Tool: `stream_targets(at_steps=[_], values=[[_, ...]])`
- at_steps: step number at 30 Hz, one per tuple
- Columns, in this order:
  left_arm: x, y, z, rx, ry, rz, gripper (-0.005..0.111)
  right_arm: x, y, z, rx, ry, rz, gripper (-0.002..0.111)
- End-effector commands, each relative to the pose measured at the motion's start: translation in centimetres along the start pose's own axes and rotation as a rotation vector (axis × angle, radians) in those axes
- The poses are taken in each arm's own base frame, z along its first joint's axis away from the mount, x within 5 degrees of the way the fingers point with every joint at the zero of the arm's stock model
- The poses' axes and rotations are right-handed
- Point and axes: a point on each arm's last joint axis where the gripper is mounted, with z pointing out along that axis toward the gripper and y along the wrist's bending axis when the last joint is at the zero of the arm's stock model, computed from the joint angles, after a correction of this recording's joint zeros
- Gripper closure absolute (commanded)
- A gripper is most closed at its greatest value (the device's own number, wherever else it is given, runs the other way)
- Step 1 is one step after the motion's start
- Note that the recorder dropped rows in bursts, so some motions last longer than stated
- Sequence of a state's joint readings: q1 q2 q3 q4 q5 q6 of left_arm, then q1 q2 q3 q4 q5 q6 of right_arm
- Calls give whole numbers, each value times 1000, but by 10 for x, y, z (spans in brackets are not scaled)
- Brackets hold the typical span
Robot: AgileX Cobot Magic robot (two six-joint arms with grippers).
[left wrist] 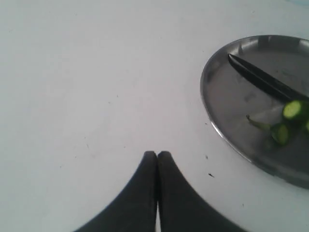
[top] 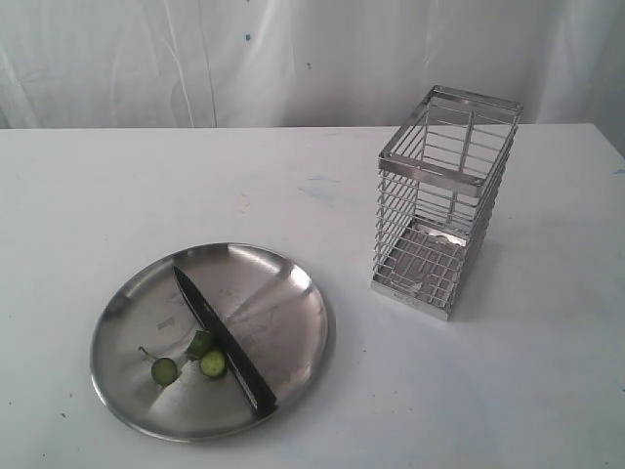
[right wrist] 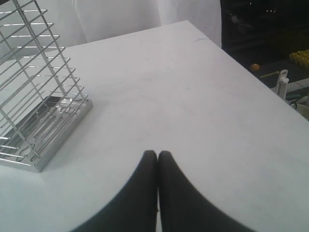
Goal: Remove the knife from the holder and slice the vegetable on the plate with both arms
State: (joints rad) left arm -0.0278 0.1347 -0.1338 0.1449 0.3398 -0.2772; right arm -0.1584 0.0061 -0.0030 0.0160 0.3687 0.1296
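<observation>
Left gripper [left wrist: 157, 154] and right gripper [right wrist: 158, 153]: both pressed together, holding nothing.
Neither arm shows in the exterior view; the left wrist view cuts off the plate [top: 293, 288] and the right wrist view the holder [top: 444, 195]. White desk [top: 527, 391], white curtain [top: 195, 59] behind. The knife [top: 223, 337] lies across the plate, lower left of the exterior frame, green vegetable [top: 212, 363] slices just beside its blade, apart from the left gripper.
</observation>
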Motion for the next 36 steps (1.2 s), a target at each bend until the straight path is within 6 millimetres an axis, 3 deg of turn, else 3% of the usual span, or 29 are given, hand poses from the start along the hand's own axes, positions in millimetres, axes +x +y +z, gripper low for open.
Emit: stream_targets(at_steps=[1, 4, 10, 36], values=[[20, -1, 11, 33, -157, 8, 107, 0, 0, 0, 4, -8, -3, 108], [33, -1, 10, 34, -41, 9, 107, 0, 0, 0, 4, -8, -3, 108], [33, -1, 10, 31, -48, 87, 107, 0, 0, 0, 4, -8, -3, 108], [32, -1, 10, 31, -49, 87, 107, 0, 0, 0, 4, -8, -3, 108]])
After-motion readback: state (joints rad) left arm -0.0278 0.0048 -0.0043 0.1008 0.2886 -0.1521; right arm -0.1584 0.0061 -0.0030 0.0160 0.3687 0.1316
